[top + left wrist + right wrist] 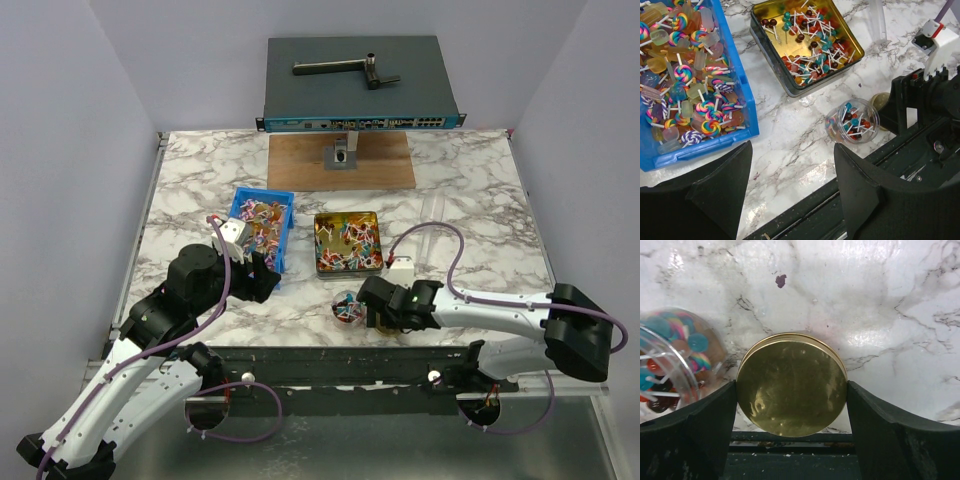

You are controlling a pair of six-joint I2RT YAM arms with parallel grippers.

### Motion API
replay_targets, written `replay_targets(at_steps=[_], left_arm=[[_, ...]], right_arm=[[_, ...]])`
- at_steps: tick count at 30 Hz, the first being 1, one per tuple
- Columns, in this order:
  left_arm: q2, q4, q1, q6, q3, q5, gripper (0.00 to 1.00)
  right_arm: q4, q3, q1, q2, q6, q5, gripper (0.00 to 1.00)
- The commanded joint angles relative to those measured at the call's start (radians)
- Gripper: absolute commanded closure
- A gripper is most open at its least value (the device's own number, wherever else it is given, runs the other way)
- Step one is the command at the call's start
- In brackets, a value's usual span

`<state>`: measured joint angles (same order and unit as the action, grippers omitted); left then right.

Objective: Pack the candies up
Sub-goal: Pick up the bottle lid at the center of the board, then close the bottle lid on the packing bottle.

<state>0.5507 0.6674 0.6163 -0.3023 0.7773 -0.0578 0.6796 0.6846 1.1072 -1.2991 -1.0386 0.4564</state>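
The marble table (480, 200) filled the middle of the top view. The left gripper (792, 150) hung at the lower left of the bin, jaws spread on nothing. The right gripper (791, 384) sat low, right of centre, jaws pressed against both sides of the gold lid (790, 395), which lay flat. A blue bin (715, 145) stood left of centre, a tin (767, 62) at centre and a clear jar (876, 120) just below it. Candies (812, 47) lay in all three.
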Motion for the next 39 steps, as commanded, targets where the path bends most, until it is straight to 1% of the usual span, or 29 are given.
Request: replay_targets(at_steps=[1,7,14,18,29,39], left_arm=[[-0.009,-0.008,-0.004,-0.003,-0.009,0.018,0.31],[-0.005,-0.008,-0.004,-0.003,-0.009,0.019,0.31],[-0.003,-0.007,-0.004,-0.003,-0.009,0.019,0.31],[-0.001,-0.007,-0.004,-0.003,-0.009,0.021,0.31],[0.000,-0.007,-0.004,-0.003,-0.009,0.021,0.31],[-0.003,-0.007,-0.004,-0.003,-0.009,0.019,0.31]], right_arm=[[0.088,0.053,0.010,0.049,0.003,0.071,0.27],[0.184,0.120,0.010,0.078,0.015,0.120,0.29],[0.203,0.195,0.013,0.096,0.057,0.104,0.30],[0.201,0.240,0.024,0.081,0.088,0.089,0.30],[0.165,0.369,0.067,-0.060,0.168,0.045,0.31],[0.086,0.426,0.082,-0.169,0.234,-0.039,0.31]])
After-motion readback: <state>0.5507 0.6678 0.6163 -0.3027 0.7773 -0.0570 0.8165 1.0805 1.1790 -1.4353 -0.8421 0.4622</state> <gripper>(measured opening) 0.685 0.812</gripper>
